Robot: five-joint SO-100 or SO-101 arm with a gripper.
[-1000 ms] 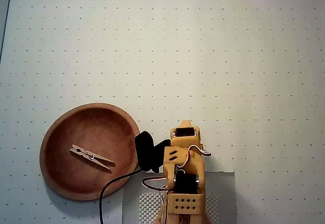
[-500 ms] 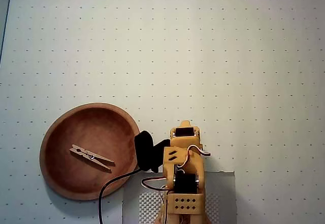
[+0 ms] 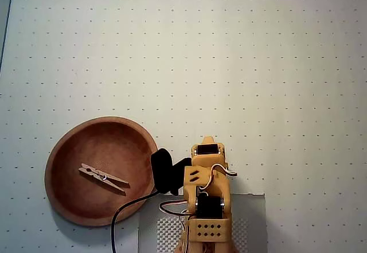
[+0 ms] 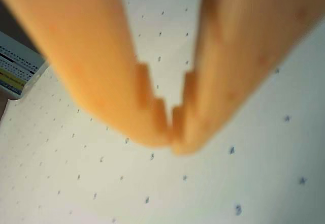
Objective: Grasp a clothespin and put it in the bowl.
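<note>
Lying inside the bowl, the clothespin rested at a slant on its floor, to the left of the folded orange arm in the overhead view. In the wrist view the gripper had its fingers closed tip to tip, holding nothing, above the dotted mat, well apart from the clothespin

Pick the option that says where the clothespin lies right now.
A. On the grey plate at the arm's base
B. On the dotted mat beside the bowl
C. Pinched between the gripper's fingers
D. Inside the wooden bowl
D: the overhead view shows the clothespin lying flat inside the bowl, while the wrist view shows the gripper shut and empty.
</note>
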